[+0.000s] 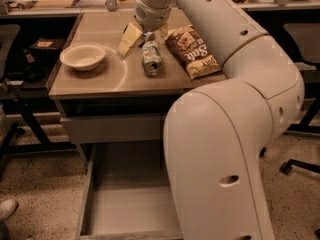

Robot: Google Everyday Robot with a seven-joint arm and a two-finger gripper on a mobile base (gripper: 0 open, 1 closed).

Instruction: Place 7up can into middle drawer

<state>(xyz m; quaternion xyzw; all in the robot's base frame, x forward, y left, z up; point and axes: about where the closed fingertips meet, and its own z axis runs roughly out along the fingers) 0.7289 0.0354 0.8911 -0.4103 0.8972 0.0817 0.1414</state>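
Cream gripper (146, 35) hovers over 7up can (151, 59); arm (225, 164) partly hides middle drawer (125, 199).

Warm, dim indoor light. A speckled terrazzo floor (35, 184) shows at 8 and 4 o'clock. The tan-topped desk (95, 81) stands mid-frame, and the tool (146, 35) hangs over its far half, toward 12 o'clock. At 9 o'clock stands dark-framed furniture (15, 91). At 3 o'clock is a chair base (300, 163) on casters. A cluttered counter (60, 4) runs along the top.
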